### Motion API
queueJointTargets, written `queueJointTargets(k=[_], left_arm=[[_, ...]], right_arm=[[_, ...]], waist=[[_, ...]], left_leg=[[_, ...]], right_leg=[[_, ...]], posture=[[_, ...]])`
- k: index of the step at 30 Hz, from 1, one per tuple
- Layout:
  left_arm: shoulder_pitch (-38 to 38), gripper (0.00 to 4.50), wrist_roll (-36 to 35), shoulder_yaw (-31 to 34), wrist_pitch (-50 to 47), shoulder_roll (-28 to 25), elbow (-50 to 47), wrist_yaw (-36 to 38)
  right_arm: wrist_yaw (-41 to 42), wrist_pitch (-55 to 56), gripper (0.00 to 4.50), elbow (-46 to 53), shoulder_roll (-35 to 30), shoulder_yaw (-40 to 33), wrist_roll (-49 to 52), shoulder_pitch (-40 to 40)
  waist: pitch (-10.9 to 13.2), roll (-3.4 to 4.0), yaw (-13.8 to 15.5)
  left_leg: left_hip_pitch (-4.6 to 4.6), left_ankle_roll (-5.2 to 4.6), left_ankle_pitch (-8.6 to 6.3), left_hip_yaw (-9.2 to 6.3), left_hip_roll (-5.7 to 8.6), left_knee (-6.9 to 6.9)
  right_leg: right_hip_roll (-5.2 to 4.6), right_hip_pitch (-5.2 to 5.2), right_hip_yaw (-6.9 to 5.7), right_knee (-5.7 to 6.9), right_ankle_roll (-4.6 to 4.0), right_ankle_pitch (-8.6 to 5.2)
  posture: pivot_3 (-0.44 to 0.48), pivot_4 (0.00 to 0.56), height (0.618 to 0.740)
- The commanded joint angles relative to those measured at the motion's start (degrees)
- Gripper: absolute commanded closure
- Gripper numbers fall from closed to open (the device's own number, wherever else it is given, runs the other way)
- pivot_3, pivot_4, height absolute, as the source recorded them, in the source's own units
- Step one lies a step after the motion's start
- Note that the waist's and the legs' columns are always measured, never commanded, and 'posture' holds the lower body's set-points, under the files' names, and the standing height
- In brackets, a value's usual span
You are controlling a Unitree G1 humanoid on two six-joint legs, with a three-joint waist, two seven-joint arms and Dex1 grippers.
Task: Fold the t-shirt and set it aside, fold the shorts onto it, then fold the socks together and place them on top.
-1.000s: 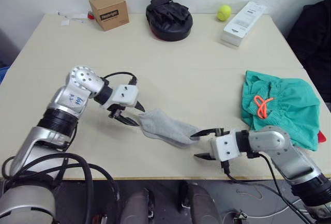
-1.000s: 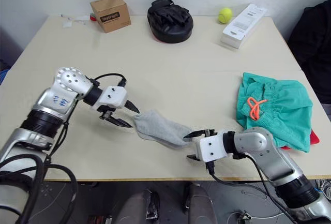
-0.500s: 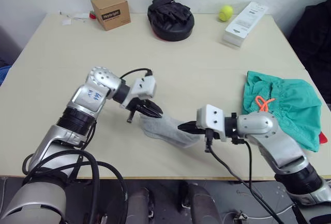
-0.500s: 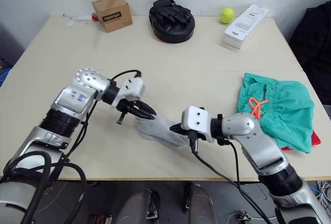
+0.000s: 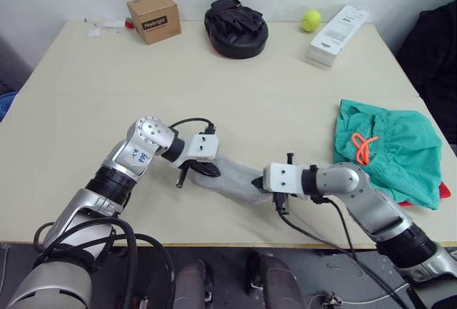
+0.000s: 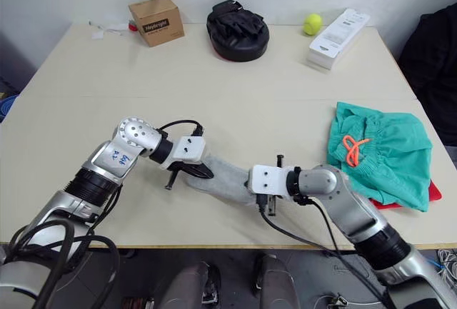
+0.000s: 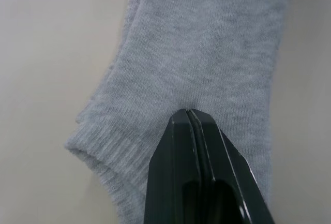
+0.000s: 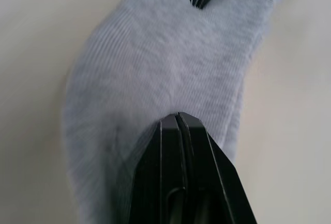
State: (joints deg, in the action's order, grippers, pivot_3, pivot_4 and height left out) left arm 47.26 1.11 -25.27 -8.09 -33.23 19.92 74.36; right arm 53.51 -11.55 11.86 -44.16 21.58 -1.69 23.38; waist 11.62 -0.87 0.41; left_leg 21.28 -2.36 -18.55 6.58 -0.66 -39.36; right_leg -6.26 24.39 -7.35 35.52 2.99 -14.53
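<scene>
I see the bench (image 5: 285,95) wide open behind the work. The shorts (image 5: 389,148) lie folded at its right edge over the t-shirt (image 5: 445,190), red just peeking out. The socks (image 5: 235,179) lie near the front edge, light, limp, apt to slip. My left end effector (image 5: 208,170) and right end effector (image 5: 260,182) are each clenched on an end; I'd take the cuffs.

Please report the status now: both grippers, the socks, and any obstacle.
Left gripper shut on the socks, right gripper shut on the opposite end. Socks flat on table. Shorts folded over t-shirt. No obstacle nearby.
</scene>
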Motion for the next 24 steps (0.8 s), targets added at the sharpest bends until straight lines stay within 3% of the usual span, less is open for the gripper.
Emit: queueJointTargets(k=[1,6,12,16,24], left_arm=[[-2.0,4.49,1.9,-0.4,-2.4,0.4,-1.2,-1.1],[-2.3,4.49,1.6,0.6,-3.7,1.7,-2.2,-2.4],[-1.9,4.49,1.8,1.2,-4.6,3.2,-2.5,-3.3],[-1.8,4.49,2.0,1.3,-4.7,3.2,-2.4,-3.6],[-4.0,4.49,1.0,2.2,-8.9,2.9,-6.3,-4.4]], right_arm=[[0.6,1.6,4.50,-2.8,-2.6,-5.2,0.2,-0.2],[0.9,-5.8,4.50,2.6,3.9,-7.9,7.4,4.6],[-0.5,-7.7,4.50,3.6,10.7,-0.8,3.7,5.9],[0.1,-3.5,4.50,1.0,8.5,3.9,-2.6,3.3],[0.4,4.0,4.50,-1.1,1.2,-0.3,-4.6,-1.5]], waist=[[0.0,-0.01,0.3],[0.0,0.00,0.3],[0.0,0.00,1.0],[0.0,0.00,1.0],[0.0,-0.02,0.9]], left_leg=[[-0.02,0.00,0.00,0.01,0.01,0.00],[0.00,0.01,0.01,0.03,-0.03,0.00],[0.11,0.00,0.00,-0.01,-0.02,-0.01],[0.17,-0.12,-0.06,-0.02,0.04,-0.02],[0.12,-0.14,-0.07,-0.01,0.07,-0.02]], right_leg=[[-0.01,0.00,0.02,0.00,0.00,0.00],[0.01,0.07,0.05,0.02,-0.01,0.00],[-0.01,0.08,-0.03,0.09,0.00,0.00],[-0.05,0.08,-0.05,0.06,0.03,0.02],[-0.06,0.05,-0.01,0.01,0.07,0.04]], posture=[[0.000,0.150,0.740],[0.000,0.150,0.740],[0.000,0.150,0.740],[0.000,0.150,0.740],[0.000,0.150,0.740]])
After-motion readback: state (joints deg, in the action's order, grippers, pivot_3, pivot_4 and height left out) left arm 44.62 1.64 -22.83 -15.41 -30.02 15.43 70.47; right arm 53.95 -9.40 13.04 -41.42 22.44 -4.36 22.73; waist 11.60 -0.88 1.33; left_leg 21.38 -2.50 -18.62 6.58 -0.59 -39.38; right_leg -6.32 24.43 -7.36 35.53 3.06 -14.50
